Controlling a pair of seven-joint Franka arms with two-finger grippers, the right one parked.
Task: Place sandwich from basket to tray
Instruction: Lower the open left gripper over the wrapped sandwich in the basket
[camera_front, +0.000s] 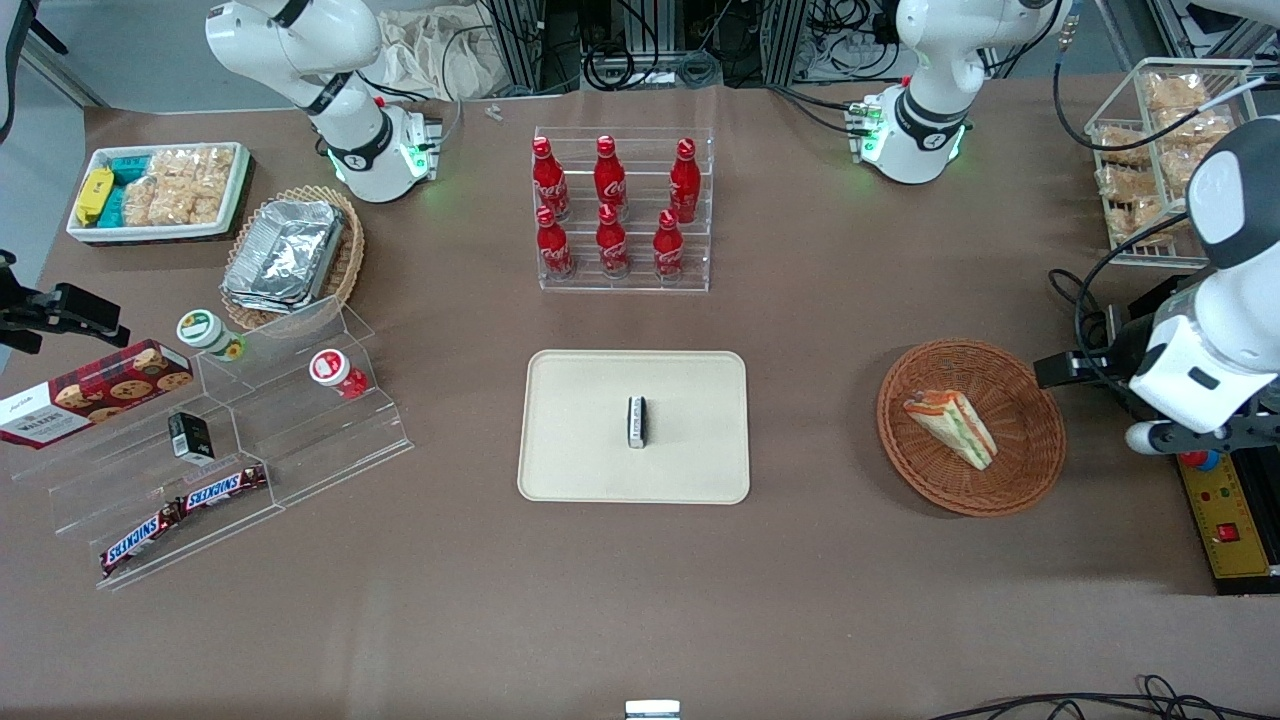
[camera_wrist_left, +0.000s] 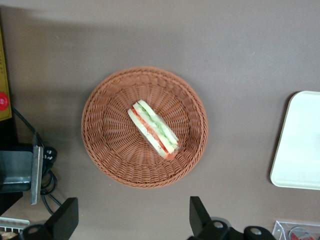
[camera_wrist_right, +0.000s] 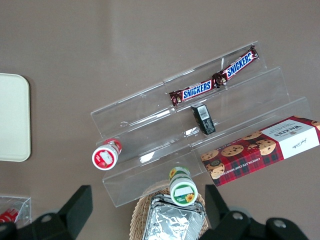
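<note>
Resting in basket: sandwich (camera_wrist_left: 153, 129), laid diagonally near the middle, wrapped, untouched
Basket: round reddish-brown wicker basket (camera_front: 1030, 470), set on the brown surface (camera_front: 820, 600) toward the working arm's end
Tray: cream tray (camera_front: 590, 450), placed mid-surface, well apart from basket; small black-and-white block (camera_front: 636, 421) is carried on it
Gripper: left gripper (camera_wrist_left: 134, 220) is held high above the surface, beside the basket, touching nothing
Jaws: spread wide, nothing pinched between the fingers (camera_wrist_left: 65, 218)
Other: cola bottle rack (camera_front: 622, 210) is seen farther from the front camera than the tray
</note>
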